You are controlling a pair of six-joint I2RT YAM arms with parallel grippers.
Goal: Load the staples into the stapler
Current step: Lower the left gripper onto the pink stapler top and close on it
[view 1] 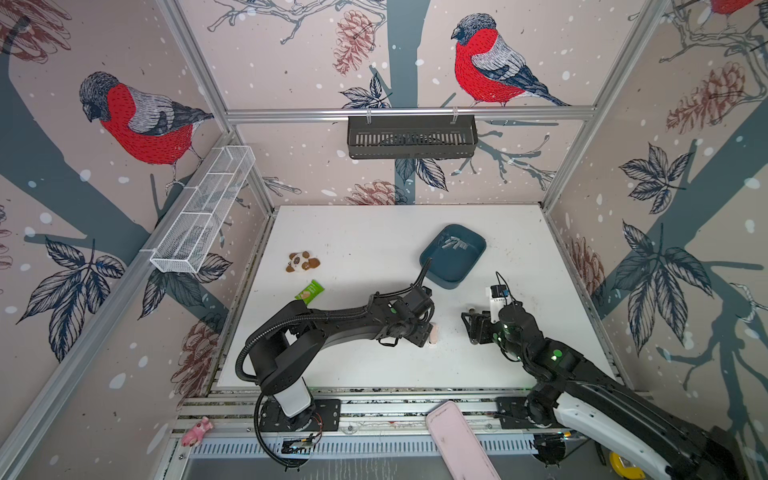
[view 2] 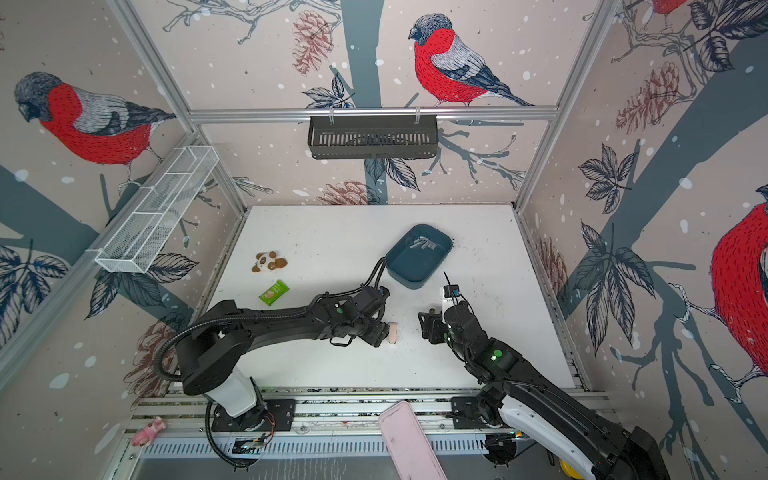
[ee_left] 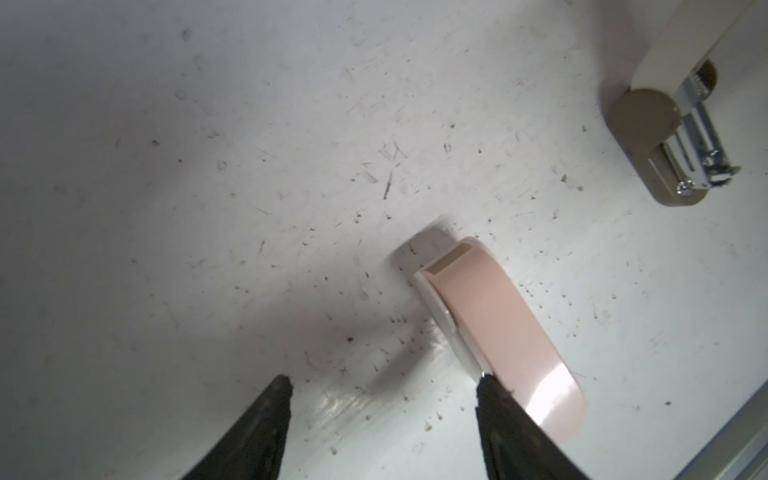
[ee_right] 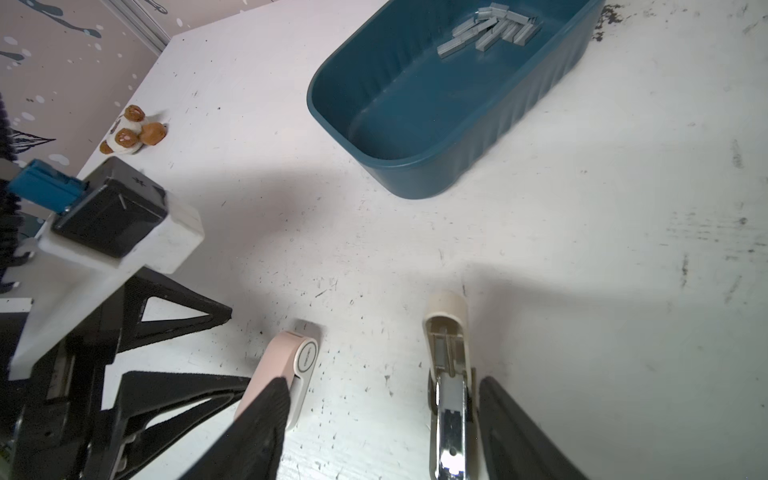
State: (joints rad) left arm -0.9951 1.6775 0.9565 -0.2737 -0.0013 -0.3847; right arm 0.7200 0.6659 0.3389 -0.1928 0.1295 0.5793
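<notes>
Inside the dark blue plastic tub (ee_right: 415, 174) lie the grey metal staples (ee_right: 490, 31). The left gripper (ee_left: 384, 380) has jaws apart beside the pink stapler (ee_left: 498, 332); the right gripper (ee_right: 384, 386) has jaws apart around the opened cream stapler (ee_right: 449, 365).

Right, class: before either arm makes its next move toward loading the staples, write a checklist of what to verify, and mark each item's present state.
1. Staples lie in the blue tray: ok.
2. Cream stapler hinged open, metal channel showing: ok.
3. Channel empty of staples: cannot tell.
4. Right tool open, gripping nothing: ok.
5. Left tool open, gripping nothing: ok.
6. Pink stapler opened: not ok, it lies shut.
</notes>
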